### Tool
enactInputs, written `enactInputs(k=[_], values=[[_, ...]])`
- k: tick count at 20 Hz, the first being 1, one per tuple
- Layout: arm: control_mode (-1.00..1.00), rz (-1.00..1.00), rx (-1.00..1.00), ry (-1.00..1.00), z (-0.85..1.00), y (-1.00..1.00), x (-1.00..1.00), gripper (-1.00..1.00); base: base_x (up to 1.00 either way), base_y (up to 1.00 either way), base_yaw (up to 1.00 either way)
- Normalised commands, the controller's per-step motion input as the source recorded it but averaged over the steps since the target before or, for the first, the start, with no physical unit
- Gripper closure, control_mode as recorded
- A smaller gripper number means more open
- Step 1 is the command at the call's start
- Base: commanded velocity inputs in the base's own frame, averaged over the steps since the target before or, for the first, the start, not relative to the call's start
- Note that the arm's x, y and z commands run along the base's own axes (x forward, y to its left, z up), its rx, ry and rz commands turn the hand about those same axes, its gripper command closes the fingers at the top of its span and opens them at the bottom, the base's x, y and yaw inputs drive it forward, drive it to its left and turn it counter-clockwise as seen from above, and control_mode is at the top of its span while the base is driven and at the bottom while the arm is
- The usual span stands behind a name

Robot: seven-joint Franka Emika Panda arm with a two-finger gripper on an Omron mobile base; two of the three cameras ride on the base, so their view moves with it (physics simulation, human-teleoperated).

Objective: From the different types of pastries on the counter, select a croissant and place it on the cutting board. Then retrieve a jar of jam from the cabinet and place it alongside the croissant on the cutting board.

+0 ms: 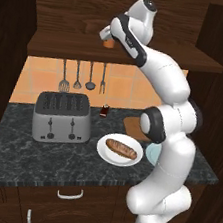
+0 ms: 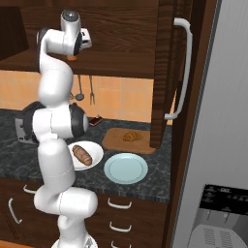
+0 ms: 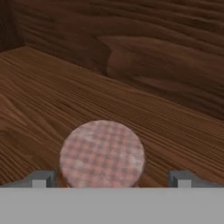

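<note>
The jar of jam stands on the cabinet shelf, its pale checked lid facing the hand camera. My gripper is open and straddles it, with the left fingertip close to the jar and the right one farther off. From the base, the orange jar sits just under the hand inside the cabinet. The croissant lies on the cutting board, which the arm partly hides in the left base view.
A baguette-like loaf lies on a white plate; a light-blue plate is beside it. A toaster, a small dark slice of cake and hanging utensils are at the back. An open cabinet door and fridge stand right.
</note>
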Motion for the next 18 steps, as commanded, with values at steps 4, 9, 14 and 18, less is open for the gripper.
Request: enactInputs(k=[4,9,14,18], values=[[-1.00,0.00,0.00,0.00,-0.01,0.02,0.00,-1.00,0.00,0.00,0.00],[-1.00,0.00,-0.06,0.00,-0.27,0.25,0.09,-1.00,0.00,0.00,0.00],[-1.00,0.00,-0.12,0.01,-0.51,0.33,0.05,1.00,0.00,0.00,0.00],[-1.00,0.00,0.00,0.07,-0.06,0.00,0.00,1.00,0.00,0.00,0.00]])
